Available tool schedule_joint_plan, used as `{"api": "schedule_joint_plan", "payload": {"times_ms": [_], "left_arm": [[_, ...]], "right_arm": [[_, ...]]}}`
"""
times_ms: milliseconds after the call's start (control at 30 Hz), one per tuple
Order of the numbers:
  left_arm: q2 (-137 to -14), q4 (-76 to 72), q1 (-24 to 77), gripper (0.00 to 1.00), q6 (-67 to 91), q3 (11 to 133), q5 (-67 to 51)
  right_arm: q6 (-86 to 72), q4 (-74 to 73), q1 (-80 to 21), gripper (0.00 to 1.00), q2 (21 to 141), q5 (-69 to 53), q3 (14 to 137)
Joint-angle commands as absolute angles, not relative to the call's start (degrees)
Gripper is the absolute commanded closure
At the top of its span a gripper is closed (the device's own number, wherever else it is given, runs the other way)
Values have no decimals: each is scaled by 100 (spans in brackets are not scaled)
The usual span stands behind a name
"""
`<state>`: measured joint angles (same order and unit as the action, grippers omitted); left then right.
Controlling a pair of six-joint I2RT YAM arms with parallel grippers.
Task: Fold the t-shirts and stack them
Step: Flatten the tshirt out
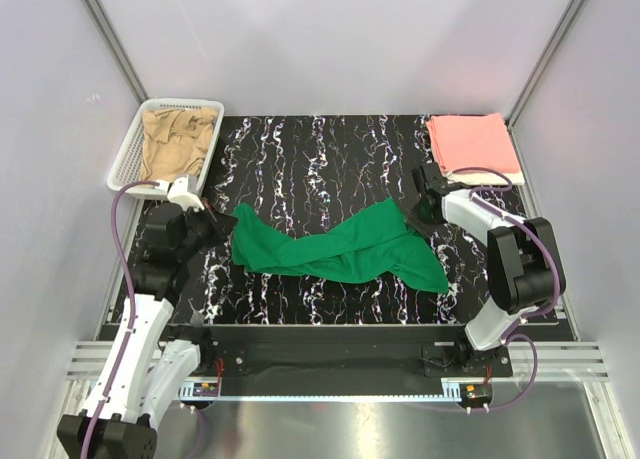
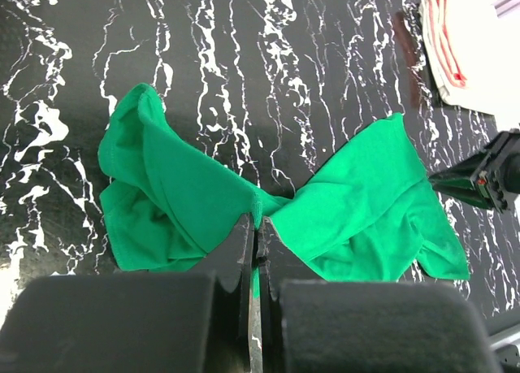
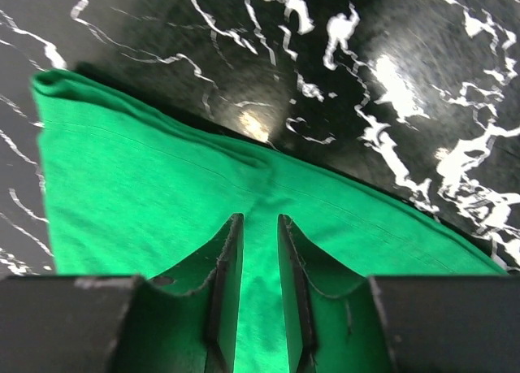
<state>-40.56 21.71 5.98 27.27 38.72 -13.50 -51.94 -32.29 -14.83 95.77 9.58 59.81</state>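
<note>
One finished stack stands at the far right corner: the pink shirt (image 1: 472,144) lies folded flat on top of the white shirt (image 1: 492,177), of which only an edge peeks out. That looks like two done, and two to go. The tan shirt (image 1: 178,139) is crumpled in the basket (image 1: 124,161) at the far left, not yet folded. The action is on the green shirt (image 1: 340,247), which sprawls across the middle of the table (image 1: 300,149), twisted and bunched and nowhere near flat. The left gripper (image 2: 255,223) sits at the shirt's left end with its fingers pressed together. The folds gather right at its tips, so it looks clamped on a pinch of green cloth. The right gripper (image 3: 260,219) is down on the shirt's right end, just short of the stack. Its fingers stand a narrow gap apart with green showing between them. They do not have a real bite on the cloth yet. With an arm at each end, this reads as the set-up for stretching the green shirt out flat. It would then need folding and a place on the stack, and the tan one is left for last.
</note>
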Motion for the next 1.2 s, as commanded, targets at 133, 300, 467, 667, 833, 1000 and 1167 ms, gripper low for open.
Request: {"api": "schedule_joint_plan", "payload": {"times_ms": [133, 300, 467, 667, 833, 1000, 1167], "left_arm": [[-3973, 1828, 483, 100, 2769, 3841, -1582], [-3990, 1828, 475, 100, 2734, 3850, -1608], [-4008, 1846, 466, 100, 2725, 3850, -1573], [-4025, 1828, 431, 100, 2742, 3858, -1600], [-4069, 1819, 413, 100, 2751, 3858, -1644], [-4104, 1802, 413, 100, 2751, 3867, -1679], [-4148, 1793, 413, 100, 2760, 3867, -1714]], "right_arm": [[-5353, -2751, -1477, 68, 9527, 1107, 6012], [-5414, -2689, -1477, 68, 9711, 1099, 6082], [-5528, -2698, -1477, 68, 9738, 1072, 6091], [-5563, -2698, -1477, 65, 9738, 1151, 5994], [-5555, -2663, -1477, 66, 9914, 1187, 6003], [-5511, -2558, -1468, 72, 9993, 1230, 6047], [-5467, -2549, -1477, 75, 10020, 1283, 6073]]}}
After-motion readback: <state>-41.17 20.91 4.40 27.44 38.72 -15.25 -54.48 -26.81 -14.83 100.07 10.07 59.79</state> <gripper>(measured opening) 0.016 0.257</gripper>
